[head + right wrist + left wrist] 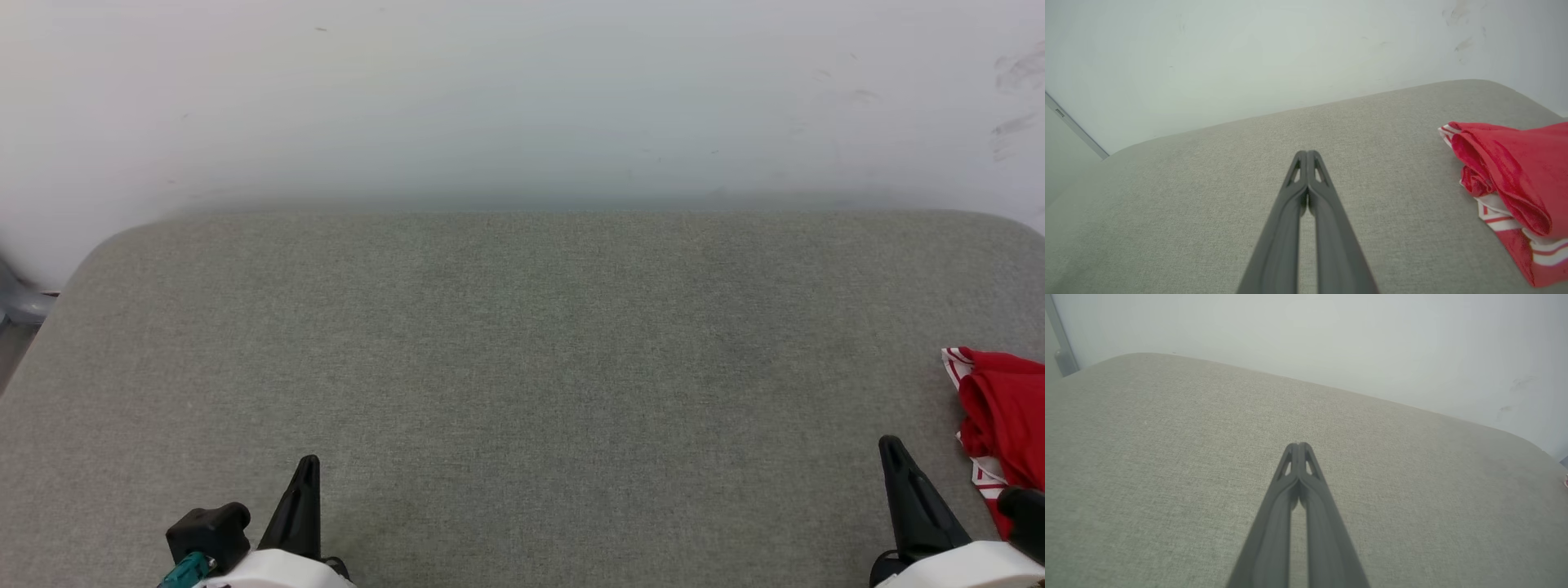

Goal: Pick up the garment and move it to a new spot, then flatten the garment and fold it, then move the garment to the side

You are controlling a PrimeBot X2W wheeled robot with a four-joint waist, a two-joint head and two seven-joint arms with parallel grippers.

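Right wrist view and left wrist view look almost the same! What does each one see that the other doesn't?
Right wrist view: the right claw, fingertips pressed together, and the garment, a crumpled red heap with red-and-white stripe trim, lying to the claw's right, not touching it. Left wrist view: the left claw, also closed and holding nothing, and a grey post in the top left corner. A tiny speck at its right edge is too small to tell. Both: the grey fabric surface under the claw and the pale wall behind it.
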